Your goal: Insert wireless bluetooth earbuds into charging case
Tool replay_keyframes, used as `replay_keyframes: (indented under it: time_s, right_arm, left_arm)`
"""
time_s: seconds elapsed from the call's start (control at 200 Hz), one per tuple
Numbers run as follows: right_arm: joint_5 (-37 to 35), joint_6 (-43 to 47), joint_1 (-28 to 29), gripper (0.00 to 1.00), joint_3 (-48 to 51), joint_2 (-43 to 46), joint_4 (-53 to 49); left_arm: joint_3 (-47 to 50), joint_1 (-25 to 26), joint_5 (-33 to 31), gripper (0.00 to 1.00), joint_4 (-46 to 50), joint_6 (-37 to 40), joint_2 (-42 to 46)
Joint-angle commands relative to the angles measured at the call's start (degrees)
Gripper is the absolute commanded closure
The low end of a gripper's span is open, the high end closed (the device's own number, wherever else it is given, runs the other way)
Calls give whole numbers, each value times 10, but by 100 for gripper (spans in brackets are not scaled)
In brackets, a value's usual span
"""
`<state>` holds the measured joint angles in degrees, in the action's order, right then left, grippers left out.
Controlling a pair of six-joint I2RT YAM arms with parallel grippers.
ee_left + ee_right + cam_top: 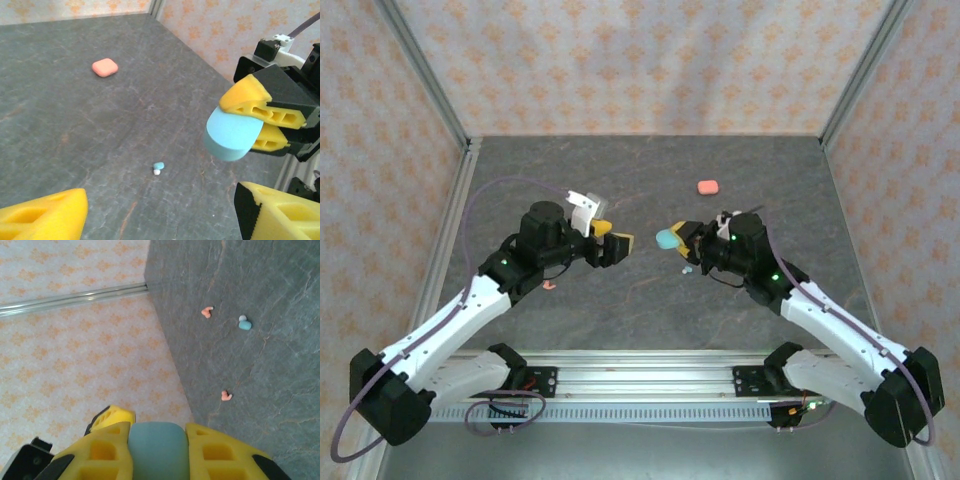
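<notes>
My right gripper (678, 238) is shut on a teal oval charging case (667, 240), held above the table; the case fills the gap between its yellow fingers (159, 452). My left gripper (612, 246) faces it from a short way off, open and empty, its fingers (45, 215) spread wide. One teal earbud (158, 167) with a white tip lies on the table under the two grippers (686, 270). In the right wrist view another teal earbud (244, 324) lies near two coral-pink earbuds (207, 312) (226, 396).
A coral-pink case (708, 186) lies flat on the dark stone table toward the back right (105, 67). A pink earbud (549, 284) lies beside the left forearm. Patterned walls with metal posts enclose the table on three sides.
</notes>
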<state>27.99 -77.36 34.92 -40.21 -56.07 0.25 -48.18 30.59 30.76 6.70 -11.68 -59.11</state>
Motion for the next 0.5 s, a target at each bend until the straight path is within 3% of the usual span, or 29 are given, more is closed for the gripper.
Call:
replay_keyframes:
  time_s: [0.0,0.335,0.495]
  right_arm:
    - [-28,-33,19,93,-25,-3,1]
    - [-35,-111,32,94,-48,-109,156]
    - [34,-143,4,94,-85,-185,211]
  left_arm:
    - [-2,-3,66,25,-141,-48,-19]
    - [-7,-17,163,29,-272,-86,-102]
    - [1,-35,181,31,-329,-101,-134]
